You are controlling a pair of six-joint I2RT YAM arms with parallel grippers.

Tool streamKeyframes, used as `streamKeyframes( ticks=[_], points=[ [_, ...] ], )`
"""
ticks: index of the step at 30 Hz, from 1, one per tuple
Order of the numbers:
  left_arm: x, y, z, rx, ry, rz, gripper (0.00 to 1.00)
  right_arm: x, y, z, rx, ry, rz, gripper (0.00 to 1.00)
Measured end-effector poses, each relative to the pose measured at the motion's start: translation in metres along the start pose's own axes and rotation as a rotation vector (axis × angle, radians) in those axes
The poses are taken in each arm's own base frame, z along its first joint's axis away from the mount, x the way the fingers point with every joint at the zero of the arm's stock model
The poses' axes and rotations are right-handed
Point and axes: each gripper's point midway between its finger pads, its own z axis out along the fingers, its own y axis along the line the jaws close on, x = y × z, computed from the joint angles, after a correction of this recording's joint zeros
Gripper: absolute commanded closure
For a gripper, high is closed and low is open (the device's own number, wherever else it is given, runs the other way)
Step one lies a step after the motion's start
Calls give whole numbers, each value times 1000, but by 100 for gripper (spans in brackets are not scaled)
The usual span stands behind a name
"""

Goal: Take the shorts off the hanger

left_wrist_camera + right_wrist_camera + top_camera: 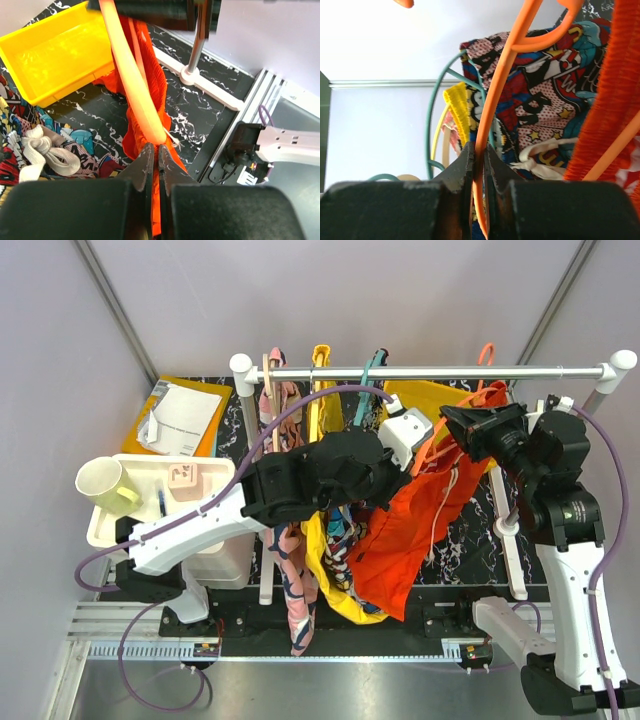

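The orange-red shorts (415,525) hang low from the slim orange hanger (487,350) in my right gripper. My left gripper (428,448) reaches in from the left and is shut on the shorts' gathered waistband (150,85). In the left wrist view the hanger's bar (131,75) runs down to the tips of the left gripper (156,150). My right gripper (452,424) is shut on the hanger's thin arm (494,110); its tips (480,150) pinch it. The shorts' ribbed edge (615,90) hangs to the right of it. A pale drawstring (445,495) dangles down.
A comic-patterned garment (545,95) on a teal hanger (432,105), a yellow garment (335,595) and a pale wooden hanger (268,390) hang on the rack rail (420,371). A yellow bin (55,55) lies on the marbled mat. A white tray with a cup (110,488) is at the left. A rack post (192,55) stands close.
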Motion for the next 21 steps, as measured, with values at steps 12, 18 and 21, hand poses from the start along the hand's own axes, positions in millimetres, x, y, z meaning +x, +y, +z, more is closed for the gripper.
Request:
streamKeyframes(
  ticks=[12, 18, 21],
  points=[
    [5, 2, 3, -14, 4, 10, 100, -11, 34, -1, -78, -43, 70, 100],
    [0, 9, 3, -51, -14, 34, 94, -9, 27, -4, -83, -42, 76, 100],
    [-7, 11, 3, -69, -30, 44, 45, -8, 22, -1, -72, -39, 86, 100]
  ],
)
